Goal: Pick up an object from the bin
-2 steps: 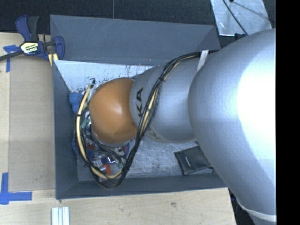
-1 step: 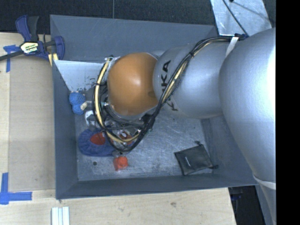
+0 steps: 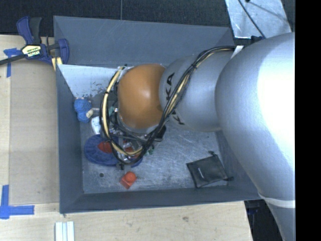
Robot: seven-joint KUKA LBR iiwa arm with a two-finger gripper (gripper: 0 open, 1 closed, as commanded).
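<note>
My gripper [image 3: 122,145] is low in the bin's left half, under the orange wrist cover, and its body is tangled in cables. It sits right over a dark blue rounded thing [image 3: 95,152] with a red patch on it. A small orange-red block [image 3: 128,179] lies just in front of the gripper on the bin floor. A light blue and white thing [image 3: 83,109] lies behind it near the left wall.
A flat dark grey pouch [image 3: 208,170] lies at the front right of the bin floor. The arm spans the bin's right and back parts.
</note>
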